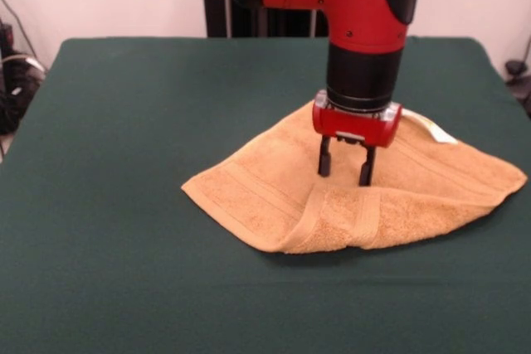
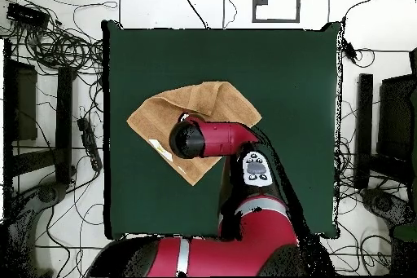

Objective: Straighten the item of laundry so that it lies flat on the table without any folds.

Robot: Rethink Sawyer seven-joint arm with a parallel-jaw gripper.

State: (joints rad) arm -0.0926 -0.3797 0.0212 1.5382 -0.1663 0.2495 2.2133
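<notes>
On the green table (image 1: 108, 205) the orange towel (image 1: 265, 196) lies right of centre in the front view, its near edge folded over. My gripper (image 1: 344, 170) stands on it, fingers parted, grasping nothing.

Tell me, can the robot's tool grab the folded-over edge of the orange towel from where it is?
Probably yes. The tool hangs open right above the towel, just behind the folded-over edge, and nothing sits between them.

Front camera faces the arm (image 1: 348, 6) across the table (image 1: 124, 122); overhead looks straight down on both
</notes>
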